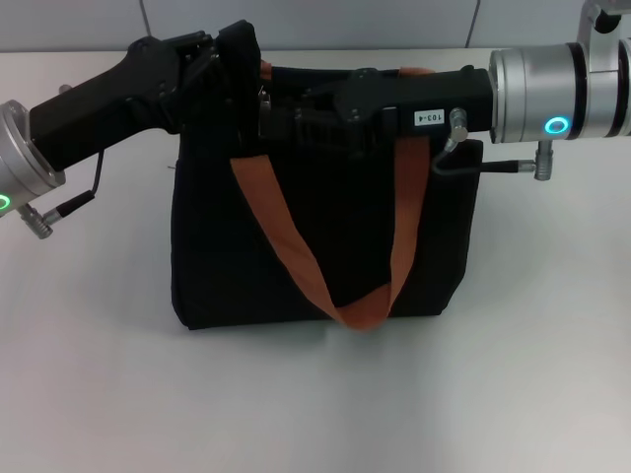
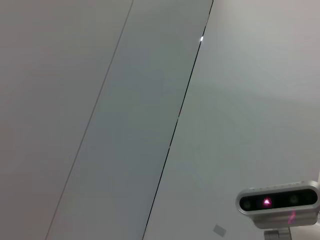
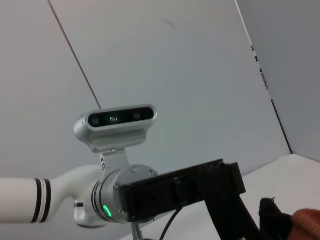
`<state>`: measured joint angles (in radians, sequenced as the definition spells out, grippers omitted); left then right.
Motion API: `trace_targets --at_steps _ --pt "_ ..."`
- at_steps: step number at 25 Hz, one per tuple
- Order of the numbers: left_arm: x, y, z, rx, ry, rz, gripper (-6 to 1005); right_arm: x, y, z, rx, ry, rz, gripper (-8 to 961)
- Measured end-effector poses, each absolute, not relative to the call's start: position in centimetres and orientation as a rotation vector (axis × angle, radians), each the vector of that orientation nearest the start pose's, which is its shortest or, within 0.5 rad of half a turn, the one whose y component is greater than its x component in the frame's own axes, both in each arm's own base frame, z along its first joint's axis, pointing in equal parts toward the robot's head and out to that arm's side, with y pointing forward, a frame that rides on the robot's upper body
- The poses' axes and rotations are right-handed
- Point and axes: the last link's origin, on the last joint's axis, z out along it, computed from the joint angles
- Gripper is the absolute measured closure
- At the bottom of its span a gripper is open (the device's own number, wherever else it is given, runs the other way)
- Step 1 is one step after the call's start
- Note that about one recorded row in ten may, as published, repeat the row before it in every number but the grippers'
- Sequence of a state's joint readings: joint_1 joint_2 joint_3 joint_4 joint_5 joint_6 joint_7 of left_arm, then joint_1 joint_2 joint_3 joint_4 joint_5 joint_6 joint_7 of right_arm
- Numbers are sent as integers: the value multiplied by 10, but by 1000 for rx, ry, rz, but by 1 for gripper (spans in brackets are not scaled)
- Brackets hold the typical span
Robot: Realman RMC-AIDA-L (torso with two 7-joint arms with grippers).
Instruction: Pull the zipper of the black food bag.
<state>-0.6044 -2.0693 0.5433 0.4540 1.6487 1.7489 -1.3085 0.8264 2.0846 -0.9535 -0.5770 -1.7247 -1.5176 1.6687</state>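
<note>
You've got a plain black bag [image 1: 325, 246], no print on it. Its straps [image 1: 296, 246] are orange-brown, solid colour. The counter [image 1: 89, 374] is plain white. Both grippers are matte black: left gripper [image 1: 237, 59], right gripper [image 1: 296, 113]. The right one carries a small white label [image 1: 426, 117] with black digits. Arm links are brushed silver, left link [image 1: 25, 163] and right link [image 1: 532, 94]; the right shows a cyan ring light [image 1: 558, 126], the left a green glow [image 1: 4, 203] at the frame edge. The wall panels [image 2: 150, 100] are pale grey with thin dark seams. In the right wrist view, the silver camera [image 3: 116, 125] sits on a white arm [image 3: 30, 200] with black bands.
</note>
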Motion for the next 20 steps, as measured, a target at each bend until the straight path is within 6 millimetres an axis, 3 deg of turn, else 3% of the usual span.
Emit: trace_targets --at_steps 2,5,10,20 --pt "-214 339 26 -2457 -536 -1414 977 126 378 -31 -2941 661 974 632" --pt "-215 339 26 -2454 -537 -1414 977 127 378 -31 -2936 704 991 845" --pt "-215 339 26 -2452 -540 -1413 977 127 379 -32 -2921 833 1007 951" --pt "-217 338 26 -2434 -558 -1433 977 126 379 -31 -2884 1124 1026 955"
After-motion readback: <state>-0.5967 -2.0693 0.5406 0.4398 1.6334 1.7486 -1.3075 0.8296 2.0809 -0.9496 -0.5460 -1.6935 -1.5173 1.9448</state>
